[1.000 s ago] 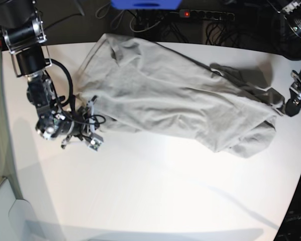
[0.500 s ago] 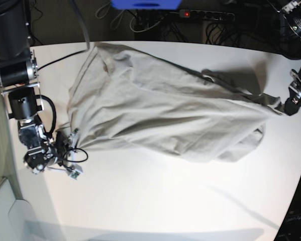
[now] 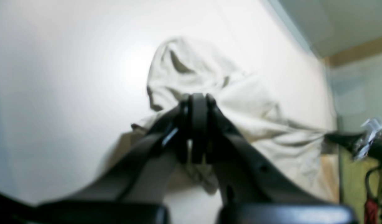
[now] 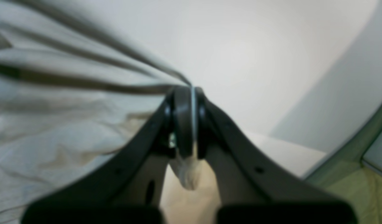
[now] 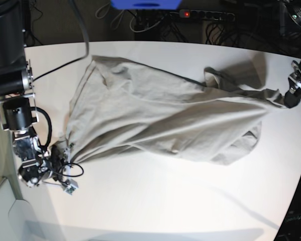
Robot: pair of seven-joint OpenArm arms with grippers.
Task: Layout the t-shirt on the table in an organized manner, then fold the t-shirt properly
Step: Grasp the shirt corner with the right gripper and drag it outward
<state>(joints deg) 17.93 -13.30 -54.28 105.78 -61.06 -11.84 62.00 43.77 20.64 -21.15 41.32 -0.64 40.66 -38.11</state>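
Grey-beige t-shirt (image 5: pixel 160 118) stretched taut, wrinkled, diagonally across white table (image 5: pixel 155 206).

one t-shirt (image 5: pixel 160 115), one table (image 5: pixel 155 201), two arms, one power strip (image 5: pixel 205 15).

The base camera hangs high, looking down on the whole table (image 5: pixel 155 201) from well back. Each wrist camera rides just behind its own jaws, very near and blurred, looking along them: the left wrist view faces across the t-shirt (image 3: pixel 209 81) lengthwise, the right wrist view faces the table's edge. All three share the t-shirt and white tabletop.
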